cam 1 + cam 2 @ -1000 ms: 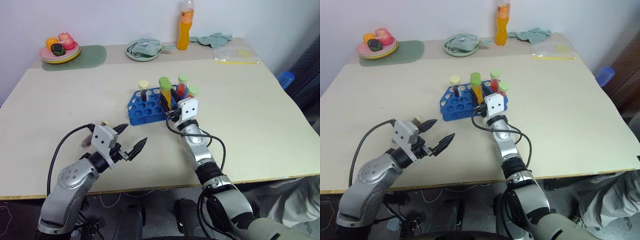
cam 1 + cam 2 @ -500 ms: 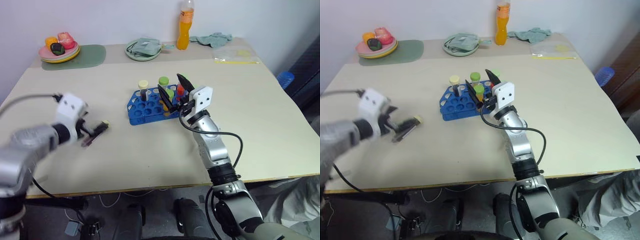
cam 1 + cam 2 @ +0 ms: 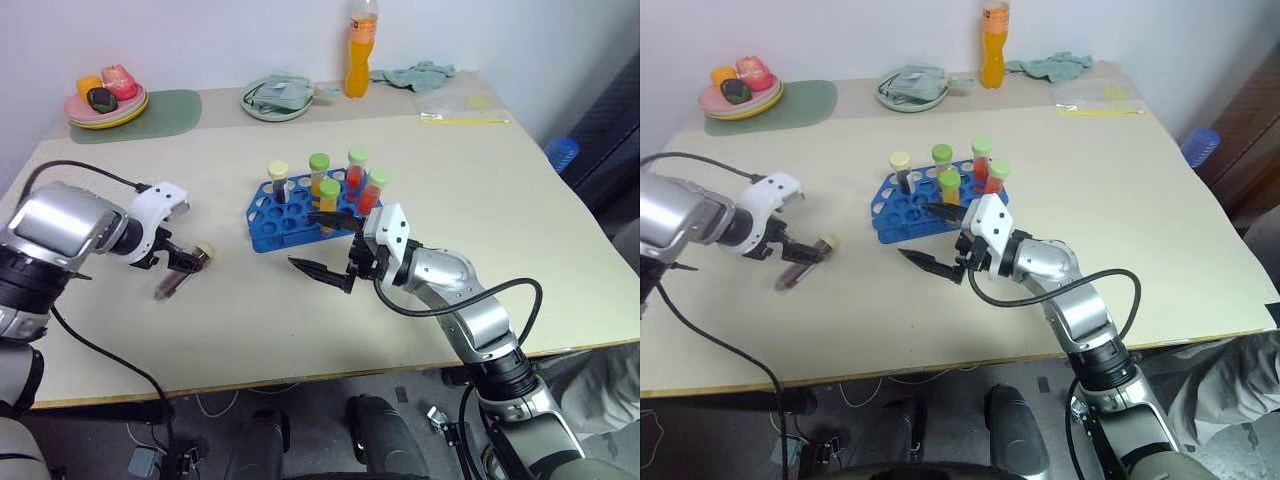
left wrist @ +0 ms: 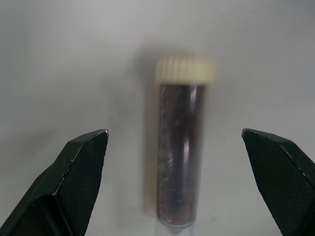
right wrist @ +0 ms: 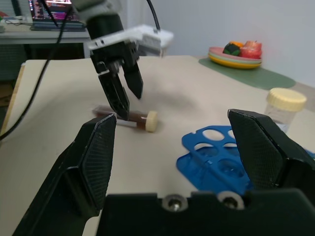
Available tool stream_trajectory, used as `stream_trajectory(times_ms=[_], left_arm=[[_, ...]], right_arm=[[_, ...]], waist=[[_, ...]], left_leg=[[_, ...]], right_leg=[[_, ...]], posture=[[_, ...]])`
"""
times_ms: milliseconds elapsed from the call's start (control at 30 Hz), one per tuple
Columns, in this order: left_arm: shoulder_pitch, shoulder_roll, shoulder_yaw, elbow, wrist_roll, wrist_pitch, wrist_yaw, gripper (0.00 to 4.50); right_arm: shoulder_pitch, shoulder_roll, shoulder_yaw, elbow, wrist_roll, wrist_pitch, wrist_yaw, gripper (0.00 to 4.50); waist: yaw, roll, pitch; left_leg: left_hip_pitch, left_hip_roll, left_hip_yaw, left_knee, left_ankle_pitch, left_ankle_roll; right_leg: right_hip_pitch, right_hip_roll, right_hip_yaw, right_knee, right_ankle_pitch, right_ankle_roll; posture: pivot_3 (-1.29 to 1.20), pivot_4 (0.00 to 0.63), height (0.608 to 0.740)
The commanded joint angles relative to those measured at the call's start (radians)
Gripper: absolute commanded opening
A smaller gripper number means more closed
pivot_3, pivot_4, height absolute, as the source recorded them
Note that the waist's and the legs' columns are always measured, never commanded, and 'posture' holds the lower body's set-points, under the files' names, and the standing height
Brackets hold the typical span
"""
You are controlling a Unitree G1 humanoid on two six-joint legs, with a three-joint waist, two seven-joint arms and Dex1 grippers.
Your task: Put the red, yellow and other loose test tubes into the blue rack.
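Observation:
A loose test tube (image 4: 178, 155) with dark maroon liquid and a cream cap lies flat on the table (image 3: 180, 275), left of the blue rack (image 3: 272, 222). My left gripper (image 3: 178, 262) hangs tipped down right over it, open, with one finger (image 4: 81, 164) on each side of the tube and not touching it. Several capped tubes stand upright in the rack, among them a yellow one (image 3: 329, 198) and a red one (image 3: 356, 172) with green caps. My right gripper (image 3: 322, 245) is open and empty in front of the rack, pointing left.
Along the back edge stand an orange drink bottle (image 3: 360, 55), a pale green plate (image 3: 275, 100) with a cloth, a plate of toy food (image 3: 103, 100) on a green mat, a teal cloth (image 3: 420, 75) and a plastic bag (image 3: 462, 108).
My right gripper let go at the rack, opened, drew back and turned to point left. My left gripper swung out left and tipped down over the maroon tube.

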Motion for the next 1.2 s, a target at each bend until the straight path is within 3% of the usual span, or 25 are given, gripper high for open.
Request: stream_trajectory(times_ms=[33, 67, 133, 300, 467, 567, 700, 800, 900, 1000, 1133, 1200], left_arm=[[-0.026, -0.017, -0.034, 0.048, 0.051, -0.019, -0.039, 4.50], [-0.025, -0.027, -0.038, 0.057, 0.057, -0.019, -0.046, 4.50], [-0.019, -0.041, -0.036, 0.068, 0.073, -0.023, -0.050, 3.96], [0.004, -0.011, 0.022, 0.062, 0.095, -0.046, -0.062, 1.59], [0.068, 0.030, 0.189, 0.058, 0.081, -0.040, -0.018, 1.59], [0.206, 0.000, 0.439, -0.026, 0.066, -0.227, 0.071, 1.59], [0.306, -0.185, 0.780, -0.192, 0.062, -0.447, 0.311, 1.59], [0.382, -0.363, 0.885, -0.408, 0.054, -0.592, 0.438, 1.59], [0.475, -0.591, 0.818, -0.609, 0.087, -0.713, 0.588, 1.59], [0.551, -0.751, 0.623, -0.647, 0.243, -0.873, 0.710, 1.59], [0.577, -0.905, 0.400, -0.442, 0.424, -1.160, 0.822, 1.59], [0.560, -0.954, 0.362, -0.340, 0.455, -1.260, 0.844, 1.59]], right_arm=[[0.002, 0.007, 0.005, -0.052, -0.001, 0.000, -0.004, 3.99], [0.004, 0.010, 0.008, -0.052, -0.004, 0.000, -0.007, 3.99], [0.005, 0.016, 0.015, -0.052, -0.009, -0.002, -0.010, 4.04], [0.004, 0.024, 0.023, -0.058, -0.012, 0.003, -0.016, 4.04], [0.010, 0.028, 0.018, -0.057, -0.005, 0.006, -0.014, 4.04], [0.011, 0.032, 0.016, -0.053, 0.002, 0.013, -0.010, 4.04], [0.016, 0.032, 0.008, -0.041, 0.004, 0.013, -0.007, 4.04], [0.023, 0.040, -0.006, -0.016, 0.000, 0.007, -0.023, 4.04], [0.032, 0.059, -0.018, 0.027, -0.015, -0.006, -0.057, 4.04], [0.038, 0.072, -0.031, 0.063, -0.030, -0.020, -0.088, 4.04], [0.061, 0.068, -0.055, 0.103, -0.057, -0.045, -0.127, 4.04], [0.073, 0.064, -0.063, 0.115, -0.065, -0.054, -0.135, 4.04]], waist=[[0.001, 0.000, 0.000], [0.002, -0.001, 0.000], [0.004, -0.001, 0.000], [0.007, -0.001, 0.000], [0.005, -0.002, 0.001], [0.004, -0.001, 0.001], [0.029, -0.003, 0.001], [0.043, -0.006, 0.000], [0.056, -0.006, -0.001], [0.058, -0.007, -0.002], [0.055, -0.007, -0.002], [0.055, -0.006, -0.003]], left_leg=[[0.000, 0.000, 0.000, 0.000, 0.000, 0.000], [0.000, 0.000, 0.000, 0.000, 0.000, 0.000], [0.000, 0.000, 0.000, 0.001, 0.000, 0.000], [0.000, 0.000, 0.000, 0.001, 0.000, 0.000], [-0.001, 0.000, 0.000, 0.001, 0.000, 0.000], [0.000, 0.000, 0.000, 0.000, 0.000, 0.000], [-0.002, 0.001, -0.001, 0.002, 0.000, 0.000], [-0.003, 0.000, 0.000, 0.004, 0.000, 0.000], [-0.002, -0.001, 0.001, 0.003, 0.000, 0.000], [-0.002, -0.002, 0.002, 0.004, 0.000, 0.000], [-0.001, -0.002, 0.002, 0.005, 0.000, 0.000], [0.000, -0.002, 0.002, 0.004, 0.000, 0.000]], right_leg=[[0.000, 0.000, 0.000, 0.000, 0.000, 0.000], [0.000, 0.000, 0.000, 0.000, 0.000, 0.000], [0.000, 0.000, 0.000, 0.000, 0.000, 0.000], [0.000, 0.000, 0.000, 0.000, 0.000, 0.000], [-0.001, 0.000, 0.000, 0.001, 0.000, 0.000], [-0.001, -0.001, 0.000, 0.000, 0.000, 0.000], [-0.001, -0.002, 0.000, 0.001, 0.000, 0.000], [-0.001, -0.003, -0.001, 0.000, 0.001, 0.000], [0.000, -0.006, 0.000, -0.001, 0.001, 0.001], [0.000, -0.006, 0.000, -0.001, 0.002, 0.001], [0.001, -0.005, 0.001, 0.000, 0.002, 0.001], [0.001, -0.005, 0.001, 0.000, 0.002, 0.001]], posture=[[0.00, 0.150, 0.740], [0.00, 0.150, 0.740], [0.00, 0.150, 0.740], [0.00, 0.150, 0.740], [0.00, 0.150, 0.740], [0.00, 0.150, 0.740], [0.00, 0.150, 0.740], [0.00, 0.150, 0.740], [0.00, 0.150, 0.740], [0.00, 0.150, 0.740], [0.00, 0.150, 0.740], [0.00, 0.150, 0.740]])
